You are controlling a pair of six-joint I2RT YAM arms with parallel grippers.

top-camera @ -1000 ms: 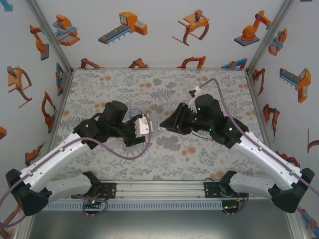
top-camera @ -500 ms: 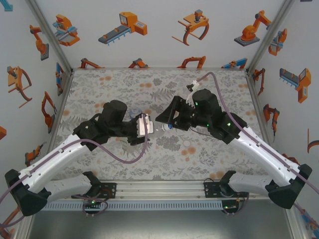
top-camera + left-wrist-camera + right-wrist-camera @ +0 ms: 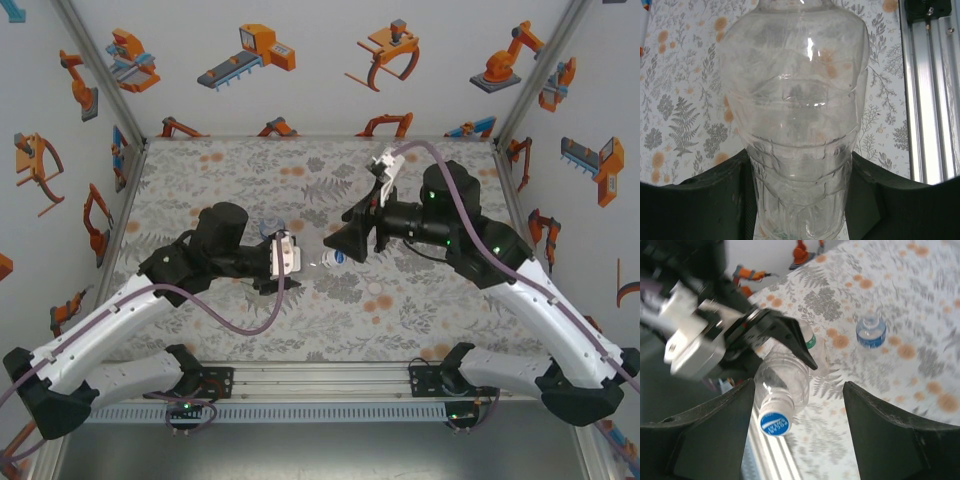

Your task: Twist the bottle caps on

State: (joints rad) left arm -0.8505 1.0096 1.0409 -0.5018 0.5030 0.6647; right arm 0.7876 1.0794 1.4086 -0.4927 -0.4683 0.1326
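Observation:
My left gripper (image 3: pixel 797 162) is shut on the lower body of a plain clear bottle (image 3: pixel 795 95), holding it level above the table. In the top view that bottle (image 3: pixel 318 258) sticks out to the right of the left gripper (image 3: pixel 297 258). A white bottle cap (image 3: pixel 775 422) with a blue printed top sits on its neck. My right gripper (image 3: pixel 799 389) is open, its jaws wide above the cap and touching nothing. From above, the right gripper (image 3: pixel 337 243) hangs just right of the cap (image 3: pixel 336 258). A blue-label bottle (image 3: pixel 871 332) stands capped on the table.
The blue-label bottle (image 3: pixel 270 228) stands just behind the left wrist. Printed walls close in the floral table (image 3: pixel 420 300) on three sides. An aluminium rail (image 3: pixel 927 95) runs along the near edge between the arm bases.
The right gripper has opened off the cap and moved up. The left gripper still holds the bottle and has risen slightly.

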